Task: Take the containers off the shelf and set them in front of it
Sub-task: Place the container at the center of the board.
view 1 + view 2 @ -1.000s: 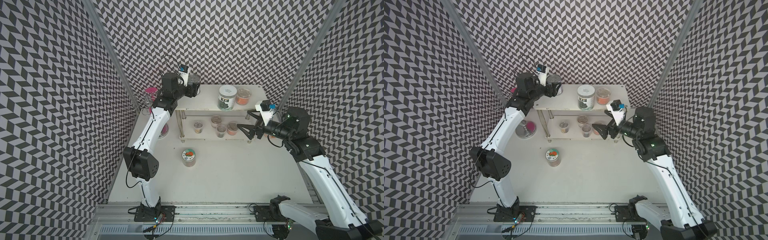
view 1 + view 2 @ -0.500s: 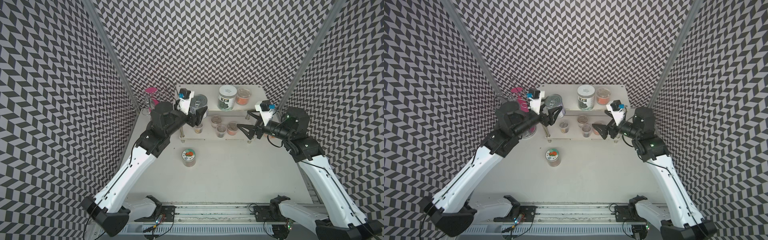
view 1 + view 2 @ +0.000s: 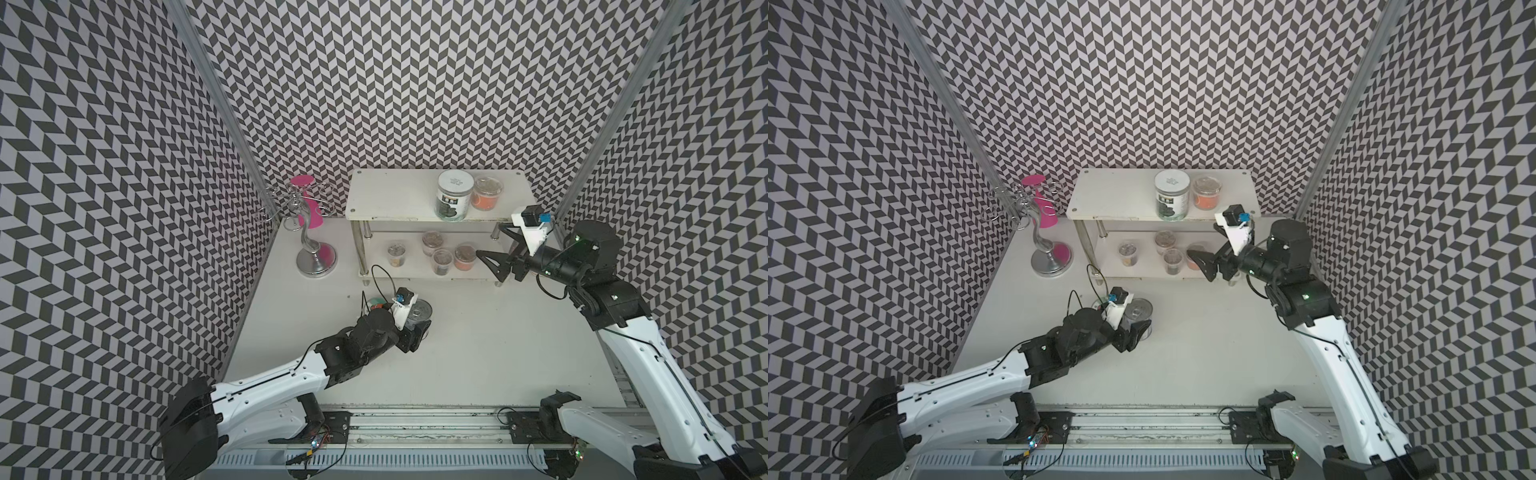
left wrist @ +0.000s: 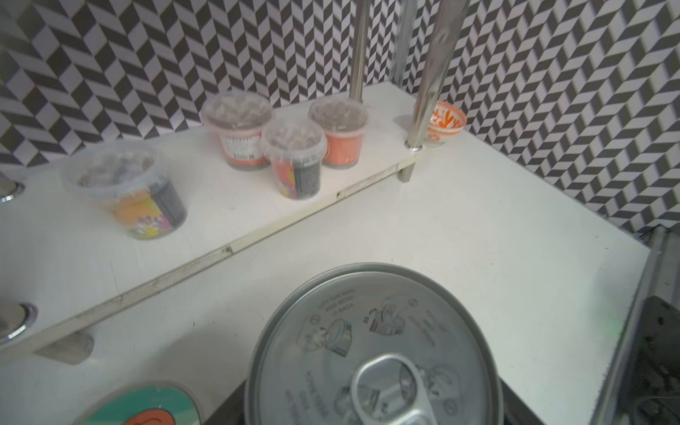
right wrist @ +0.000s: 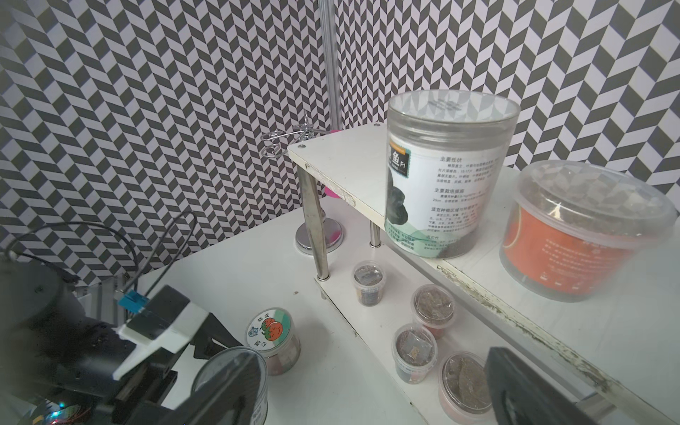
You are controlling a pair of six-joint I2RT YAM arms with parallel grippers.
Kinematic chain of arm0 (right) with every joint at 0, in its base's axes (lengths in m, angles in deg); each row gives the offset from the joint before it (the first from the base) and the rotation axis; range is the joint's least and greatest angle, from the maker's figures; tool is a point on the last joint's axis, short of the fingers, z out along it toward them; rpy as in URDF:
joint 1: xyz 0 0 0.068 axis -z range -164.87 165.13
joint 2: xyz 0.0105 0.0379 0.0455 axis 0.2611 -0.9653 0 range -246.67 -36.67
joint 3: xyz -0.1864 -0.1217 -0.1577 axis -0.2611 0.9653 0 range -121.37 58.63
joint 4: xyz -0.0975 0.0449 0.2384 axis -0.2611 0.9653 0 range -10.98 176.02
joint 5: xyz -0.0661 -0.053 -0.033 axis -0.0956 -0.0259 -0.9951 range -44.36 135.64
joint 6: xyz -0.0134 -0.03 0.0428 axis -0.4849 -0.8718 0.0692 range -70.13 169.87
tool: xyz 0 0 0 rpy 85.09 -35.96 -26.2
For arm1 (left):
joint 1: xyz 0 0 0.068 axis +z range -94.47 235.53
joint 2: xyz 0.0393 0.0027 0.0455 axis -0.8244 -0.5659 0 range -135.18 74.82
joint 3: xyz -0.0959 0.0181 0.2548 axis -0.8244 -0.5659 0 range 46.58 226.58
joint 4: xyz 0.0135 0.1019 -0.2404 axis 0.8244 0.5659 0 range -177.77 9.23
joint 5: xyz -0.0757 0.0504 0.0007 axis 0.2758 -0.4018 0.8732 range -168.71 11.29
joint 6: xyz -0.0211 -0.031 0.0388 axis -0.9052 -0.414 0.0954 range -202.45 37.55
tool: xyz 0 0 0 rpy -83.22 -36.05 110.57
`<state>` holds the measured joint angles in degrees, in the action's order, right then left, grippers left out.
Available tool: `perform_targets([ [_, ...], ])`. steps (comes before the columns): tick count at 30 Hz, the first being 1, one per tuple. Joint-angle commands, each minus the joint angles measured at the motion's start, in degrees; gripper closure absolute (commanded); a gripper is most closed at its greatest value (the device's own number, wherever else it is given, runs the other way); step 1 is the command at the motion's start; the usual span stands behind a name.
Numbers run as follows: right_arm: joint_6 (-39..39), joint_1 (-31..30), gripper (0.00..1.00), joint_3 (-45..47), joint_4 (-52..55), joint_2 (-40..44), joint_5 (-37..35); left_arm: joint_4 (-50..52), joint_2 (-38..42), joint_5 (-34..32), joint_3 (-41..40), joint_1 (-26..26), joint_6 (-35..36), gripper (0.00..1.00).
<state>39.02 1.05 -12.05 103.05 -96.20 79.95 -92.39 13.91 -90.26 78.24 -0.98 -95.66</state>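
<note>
1. In both top views the left arm reaches low, left gripper [image 3: 419, 330] clamped on the silver tin can [image 3: 418, 312] before the white two-tier shelf [image 3: 395, 199]
2. Left wrist view: the can's [image 4: 371, 342] pull-tab lid looms close
3. Right wrist view: right gripper [image 5: 368, 386] gaping wide beside lower-tier clear plastic tubs [image 5: 414, 349]

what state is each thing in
tin can, upright, in left gripper
left gripper, shut on tin can
right gripper, open, empty
picture-lid jar, upright, lidded, on table
white-lid jar, upright, lidded, on shelf
orange tub, lidded, on shelf
four small tubs, lidded, lower shelf

Left arm [image 3: 270, 378] low, left fingers [image 3: 1139, 331] clamped; right arm [image 3: 648, 365] raised, right fingers [image 3: 492, 261] spread
</note>
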Motion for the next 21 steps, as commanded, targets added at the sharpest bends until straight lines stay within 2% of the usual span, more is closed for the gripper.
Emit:
perform_targets([
  [1,-0.75,-0.27,0.00,0.54,-1.15,1.51,-1.74,-14.01,-3.86,-3.02,-1.72,-0.21,-1.60,0.32],
  [6,-0.73,-0.36,0.00,0.80,-1.01,2.14,-2.62,-23.68,-10.73,-4.49,-4.10,-0.04,0.93,0.31],
  [12,-1.05,-0.36,0.00,0.88,-0.77,2.13,-2.82,-27.00,-19.82,-2.69,-0.87,0.35,1.01,0.30],
  [21,-1.71,-0.33,0.00,2.69,-0.84,3.14,-3.49,-22.68,-28.14,-6.10,4.58,0.87,1.79,0.29],
])
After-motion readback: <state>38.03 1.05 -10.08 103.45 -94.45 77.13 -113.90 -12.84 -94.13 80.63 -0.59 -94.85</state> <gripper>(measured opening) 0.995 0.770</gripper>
